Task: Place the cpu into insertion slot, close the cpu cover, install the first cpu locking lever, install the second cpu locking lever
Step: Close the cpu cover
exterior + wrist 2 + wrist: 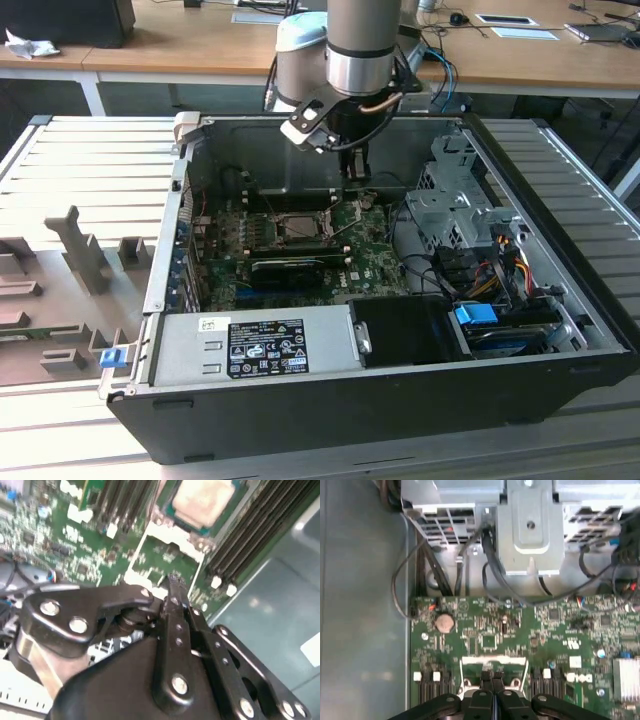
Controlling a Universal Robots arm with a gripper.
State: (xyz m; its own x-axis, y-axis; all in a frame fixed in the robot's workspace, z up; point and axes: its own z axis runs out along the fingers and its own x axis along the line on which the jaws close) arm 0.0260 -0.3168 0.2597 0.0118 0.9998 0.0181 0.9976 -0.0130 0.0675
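- Pale silver-grey square cpu (202,500) sits in the silver-rimmed insertion slot (300,228); the thin silver window-frame cpu cover (494,659) stands open.
- Black gripper (174,580) points down, fingers pressed together at the cover's edge, at one o'clock from the slot in the exterior view.

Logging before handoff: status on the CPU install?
The gripper shut, tips at the cpu cover edge. The cpu sits in the insertion slot; cover open. Nothing seen in the way.

Grey ribbed metal table (90,160) bearing an open black computer case (400,400) at centre. At nine o'clock from the case, grey slotted fixture blocks (85,250) stand on a flat brownish board. A small blue clip (112,356) sits at eight o'clock, by the case's corner.
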